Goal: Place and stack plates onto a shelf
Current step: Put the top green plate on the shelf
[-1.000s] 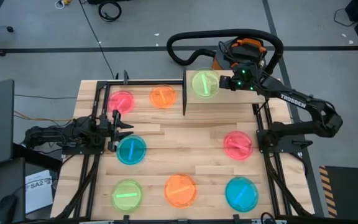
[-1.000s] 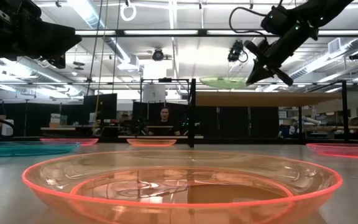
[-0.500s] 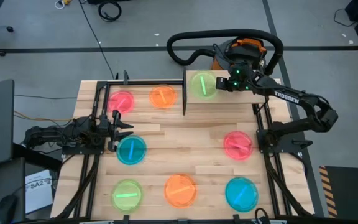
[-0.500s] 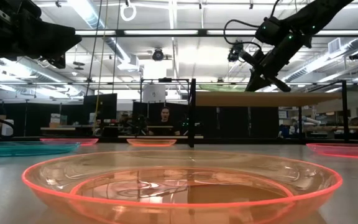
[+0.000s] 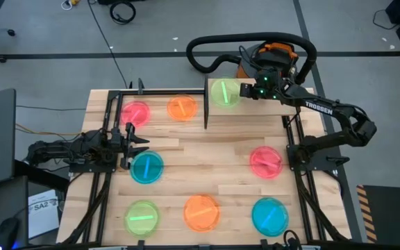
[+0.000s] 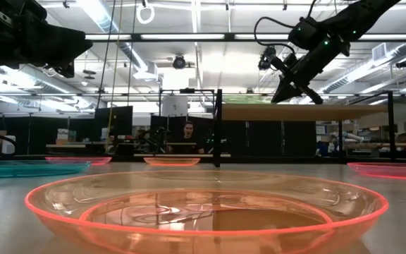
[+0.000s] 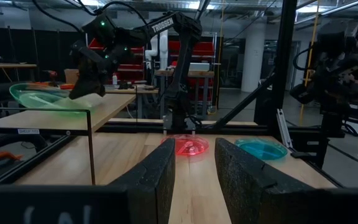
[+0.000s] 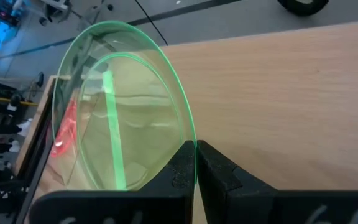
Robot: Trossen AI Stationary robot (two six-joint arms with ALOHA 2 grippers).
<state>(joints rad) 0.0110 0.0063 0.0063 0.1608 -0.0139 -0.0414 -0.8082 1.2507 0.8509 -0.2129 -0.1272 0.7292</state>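
Observation:
A green plate (image 5: 223,92) sits low over the left part of the light-wood shelf (image 5: 269,105), and my right gripper (image 5: 244,90) is shut on it from its right side. The left wrist view shows that plate (image 7: 45,98) slightly tilted at the shelf board (image 7: 114,106), under my right gripper (image 7: 82,84). My left gripper (image 5: 136,141) waits open near the table's left edge, next to a blue plate (image 5: 146,167). Several more plates lie flat on the tabletop: pink (image 5: 136,112), orange (image 5: 182,107), pink (image 5: 266,161), green (image 5: 142,217), orange (image 5: 201,212), blue (image 5: 270,215). My right gripper pinches the green plate's rim (image 8: 190,138) between its two fingers, at the edge on the table's right side. The fingers slant down from the right and above. The plate is tilted a little over the shelf board (image 8: 278,93); whether its underside rests there, I cannot tell.
A black upright of the frame (image 5: 206,103) stands at the shelf's left end, between the shelf and the orange plate. Black rails (image 5: 294,149) run along both table sides. A thick black hose (image 5: 214,46) loops behind the far edge. The shelf's right half (image 5: 273,97) is bare.
My right gripper has carried the green plate down and a little toward the table's left edge, from above the shelf to board level. It has stayed shut on the rim.

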